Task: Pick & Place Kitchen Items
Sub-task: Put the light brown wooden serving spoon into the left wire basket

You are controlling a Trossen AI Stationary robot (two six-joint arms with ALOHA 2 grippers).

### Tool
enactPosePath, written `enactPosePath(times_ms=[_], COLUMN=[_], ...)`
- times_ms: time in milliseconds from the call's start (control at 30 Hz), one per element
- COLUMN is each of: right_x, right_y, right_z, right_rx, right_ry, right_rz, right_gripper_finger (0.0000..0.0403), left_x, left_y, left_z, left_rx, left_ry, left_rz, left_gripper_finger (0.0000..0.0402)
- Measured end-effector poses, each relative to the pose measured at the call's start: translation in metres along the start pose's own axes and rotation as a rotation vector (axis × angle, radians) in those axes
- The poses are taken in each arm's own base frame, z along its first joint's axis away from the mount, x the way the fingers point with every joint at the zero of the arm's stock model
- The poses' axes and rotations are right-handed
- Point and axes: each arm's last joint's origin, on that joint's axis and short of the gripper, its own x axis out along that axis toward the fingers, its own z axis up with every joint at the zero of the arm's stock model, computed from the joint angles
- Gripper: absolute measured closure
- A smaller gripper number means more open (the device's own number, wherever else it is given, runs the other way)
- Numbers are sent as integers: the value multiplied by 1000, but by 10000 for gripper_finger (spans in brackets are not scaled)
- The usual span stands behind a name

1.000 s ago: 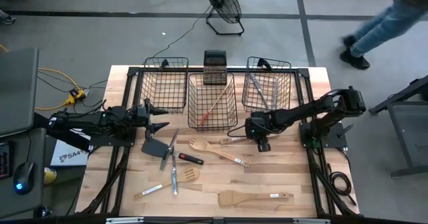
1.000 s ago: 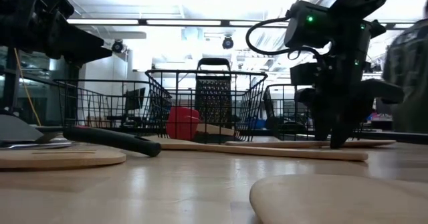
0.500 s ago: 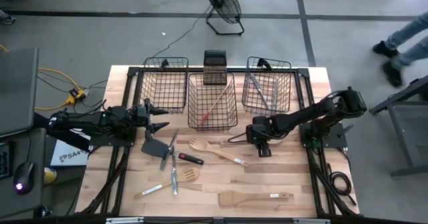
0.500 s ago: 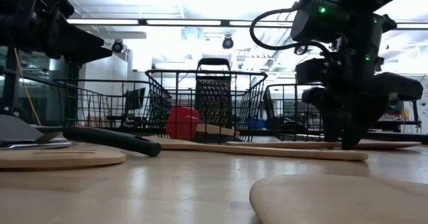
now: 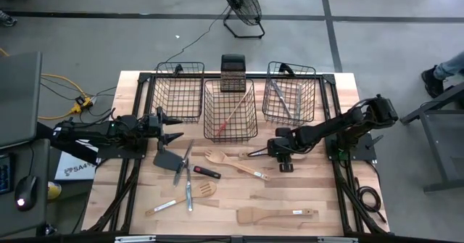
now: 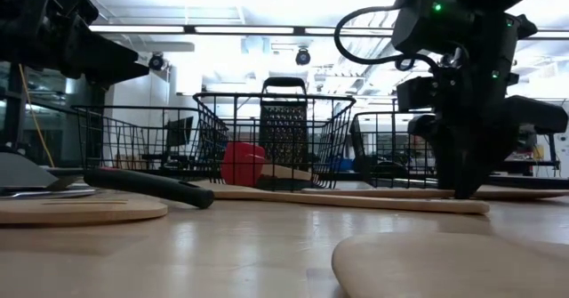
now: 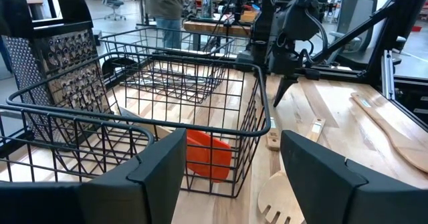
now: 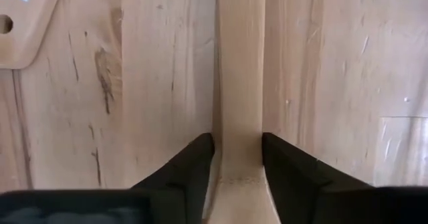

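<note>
The kitchen items lie on the near half of the table: a black spatula (image 5: 167,158), a wooden fork (image 5: 233,163), silver cutlery (image 5: 188,194) and two wooden spatulas (image 5: 275,215). A red spatula (image 7: 208,158) rests in the middle basket (image 5: 230,111). My right gripper (image 5: 283,160) points down at the table, shut on a pale wooden spatula (image 8: 241,63) that lies flat. My left gripper (image 5: 171,129) hangs open above the table, in front of the left basket (image 5: 177,92), and touches nothing. My right gripper pinches the wooden spatula's handle (image 8: 241,127) between its two fingers (image 8: 194,167), just where the handle widens into the blade. The fingers come from above, pointing down, one on each side of the handle. The spatula lies flat on the table (image 6: 507,191).
Three black wire baskets stand along the far edge; the right one (image 5: 288,98) holds metal tongs. A black grater (image 5: 233,72) stands behind the middle basket. A second wooden utensil end (image 8: 20,23) lies close to the held handle. Bare wood shows right of my right gripper.
My right gripper has shifted slightly toward the right edge, so that its fingertips now stand on the wood beside the spatula handle. A person beyond the table's right side has walked away. The left arm has kept still.
</note>
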Motion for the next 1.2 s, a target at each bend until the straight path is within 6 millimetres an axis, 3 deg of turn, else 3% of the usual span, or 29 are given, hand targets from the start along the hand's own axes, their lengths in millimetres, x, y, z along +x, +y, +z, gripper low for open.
enactPosePath(times_ms=[233, 600, 900, 1200], right_x=[0, -11, -50, -96], right_y=[0, 8, 14, 17], right_z=[-2, -7, -16, -24], right_rx=[36, 47, -5, -52], right_ry=[17, 31, -71, -325], right_rz=[-4, 94, 162, 103], right_gripper_finger=[327, 329, 329, 329], left_x=[0, 0, 0, 0], left_y=[0, 0, 0, 0], left_z=[0, 0, 0, 0], left_rx=[0, 0, 0, -1], left_ry=[0, 0, 0, -1], left_rz=[0, 0, 0, 0], left_gripper_finger=[165, 165, 165, 165])
